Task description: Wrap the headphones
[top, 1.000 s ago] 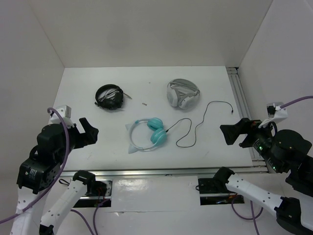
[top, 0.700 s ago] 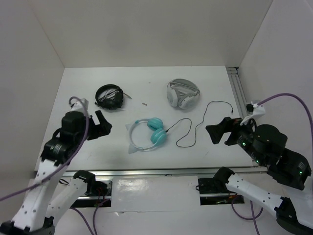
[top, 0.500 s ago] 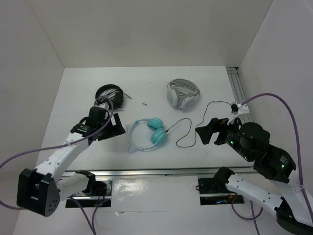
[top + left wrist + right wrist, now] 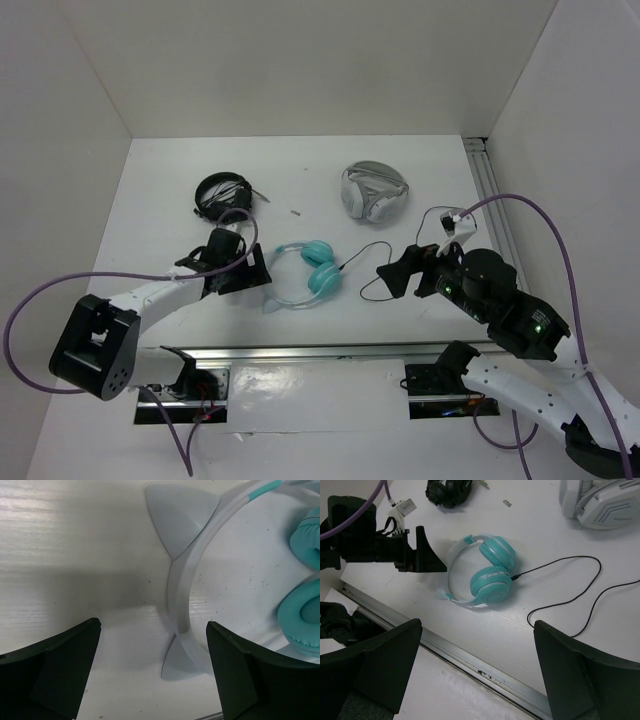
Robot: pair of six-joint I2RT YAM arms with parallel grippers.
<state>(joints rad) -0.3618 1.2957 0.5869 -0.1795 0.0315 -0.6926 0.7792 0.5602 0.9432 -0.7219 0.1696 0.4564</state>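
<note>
The teal headphones lie flat near the table's middle, ear cups to the right and pale cat-ear headband to the left. Their thin black cable trails loosely to the right across the table. My left gripper is open and empty, low over the table just left of the headband, its jaws either side of one cat-ear point. My right gripper is open and empty, raised over the cable to the right of the ear cups. The right wrist view shows the headphones and cable below.
All-black headphones lie at the back left and grey-and-white headphones at the back right. A small loose piece lies between them. A metal rail runs along the table's near edge.
Both arms have swung in from the table's sides toward the teal headphones. The left gripper has come down beside the headband; the right has moved over the cable. The headphones have not moved.
</note>
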